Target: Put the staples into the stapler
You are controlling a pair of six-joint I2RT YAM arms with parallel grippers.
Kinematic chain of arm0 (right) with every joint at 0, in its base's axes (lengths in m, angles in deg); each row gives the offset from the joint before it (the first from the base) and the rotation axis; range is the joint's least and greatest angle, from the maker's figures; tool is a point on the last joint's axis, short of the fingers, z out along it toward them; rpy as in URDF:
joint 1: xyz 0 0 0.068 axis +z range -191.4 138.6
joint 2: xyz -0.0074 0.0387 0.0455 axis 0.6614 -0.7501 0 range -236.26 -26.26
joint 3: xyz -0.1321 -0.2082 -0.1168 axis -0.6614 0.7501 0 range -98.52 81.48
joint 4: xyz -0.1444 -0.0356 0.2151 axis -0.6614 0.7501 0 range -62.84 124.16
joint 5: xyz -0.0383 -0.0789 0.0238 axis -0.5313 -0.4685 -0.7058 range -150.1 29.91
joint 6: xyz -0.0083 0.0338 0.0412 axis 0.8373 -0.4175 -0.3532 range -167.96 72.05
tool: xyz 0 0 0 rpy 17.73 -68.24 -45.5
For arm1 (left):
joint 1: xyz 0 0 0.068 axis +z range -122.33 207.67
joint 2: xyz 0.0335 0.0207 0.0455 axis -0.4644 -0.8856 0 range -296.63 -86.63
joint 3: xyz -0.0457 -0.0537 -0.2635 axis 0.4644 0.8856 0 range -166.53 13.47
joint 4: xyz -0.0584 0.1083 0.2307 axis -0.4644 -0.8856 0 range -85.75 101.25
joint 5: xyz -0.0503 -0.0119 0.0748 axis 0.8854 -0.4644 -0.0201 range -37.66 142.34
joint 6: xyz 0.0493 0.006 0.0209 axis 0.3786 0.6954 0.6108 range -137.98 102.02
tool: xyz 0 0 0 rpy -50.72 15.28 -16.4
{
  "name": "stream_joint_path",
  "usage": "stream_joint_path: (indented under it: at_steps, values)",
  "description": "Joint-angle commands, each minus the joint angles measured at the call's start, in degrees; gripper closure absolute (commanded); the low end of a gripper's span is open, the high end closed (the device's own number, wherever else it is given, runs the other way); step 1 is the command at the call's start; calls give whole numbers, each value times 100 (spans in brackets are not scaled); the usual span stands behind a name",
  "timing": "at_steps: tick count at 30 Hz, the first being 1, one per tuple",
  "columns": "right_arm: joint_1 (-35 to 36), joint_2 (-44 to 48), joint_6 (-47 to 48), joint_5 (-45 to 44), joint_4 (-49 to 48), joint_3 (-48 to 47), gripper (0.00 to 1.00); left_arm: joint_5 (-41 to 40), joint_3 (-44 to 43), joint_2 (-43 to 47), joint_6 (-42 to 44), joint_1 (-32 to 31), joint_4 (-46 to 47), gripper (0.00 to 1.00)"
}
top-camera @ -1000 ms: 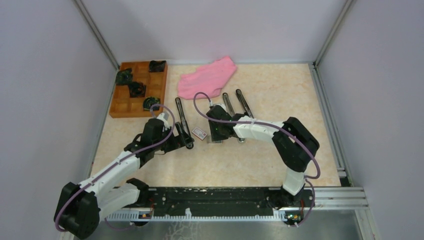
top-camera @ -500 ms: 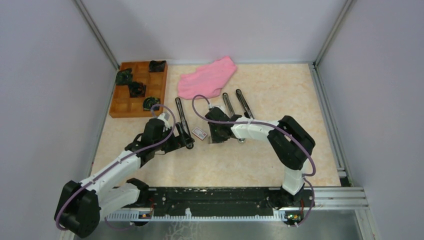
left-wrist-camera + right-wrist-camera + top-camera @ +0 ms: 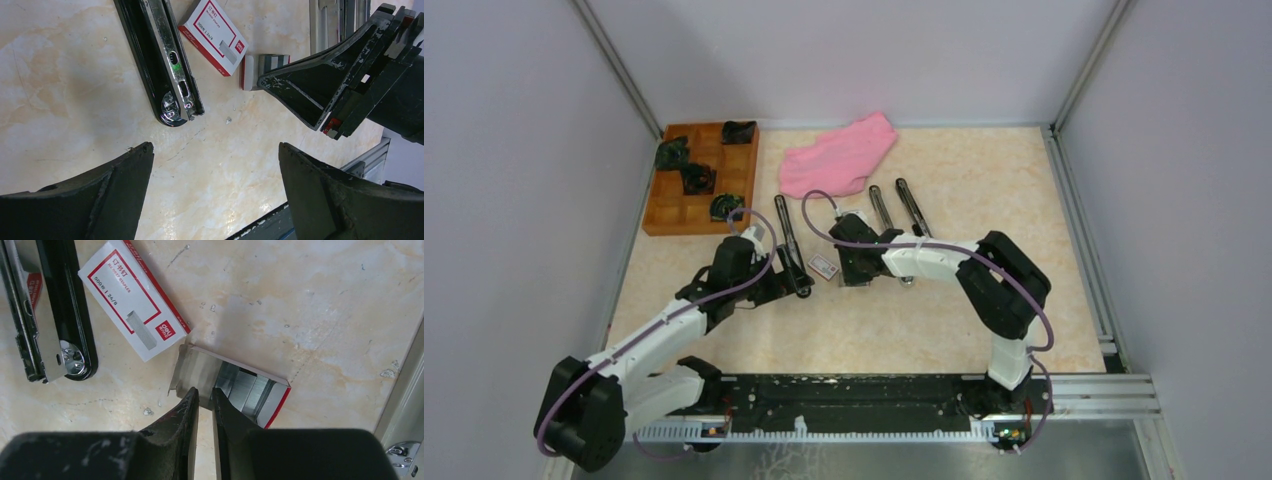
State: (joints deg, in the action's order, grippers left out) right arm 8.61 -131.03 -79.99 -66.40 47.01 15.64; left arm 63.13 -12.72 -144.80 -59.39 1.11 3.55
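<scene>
A cream table top (image 3: 944, 330) veined with pale orange fills the middle of the top view; close up its surface is smooth, with small specks and faint scratches; three plain lavender-grey walls enclose it – a back wall (image 3: 854, 50) at 12 o'clock, a left wall (image 3: 514, 200) at 9 o'clock, a right wall (image 3: 1184, 200) at 3 o'clock; slim aluminium posts (image 3: 624, 70) rise in the two far corners, at 11 and 1 o'clock; an aluminium track (image 3: 1084, 250) edges the table at 3 o'clock; at 6 o'clock a black mounting rail (image 3: 854, 395) spans the near edge, with a brushed metal sheet (image 3: 874, 460) beneath it; the light is soft and even – shadows are faint.
</scene>
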Motion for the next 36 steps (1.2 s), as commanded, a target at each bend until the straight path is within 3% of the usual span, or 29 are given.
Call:
stream_joint_path:
  at_steps: [1,14,36]
  values:
    - [127,42,131,10,-75,-381,84,108,41,-27,-25,35,154,1]
    - [157,296,82,-1018,693,-555,74,116,58,-28,-43,33,173,1]
    - [157,-295,-131,-1031,700,-769,76,99,92,-45,-43,32,191,1]
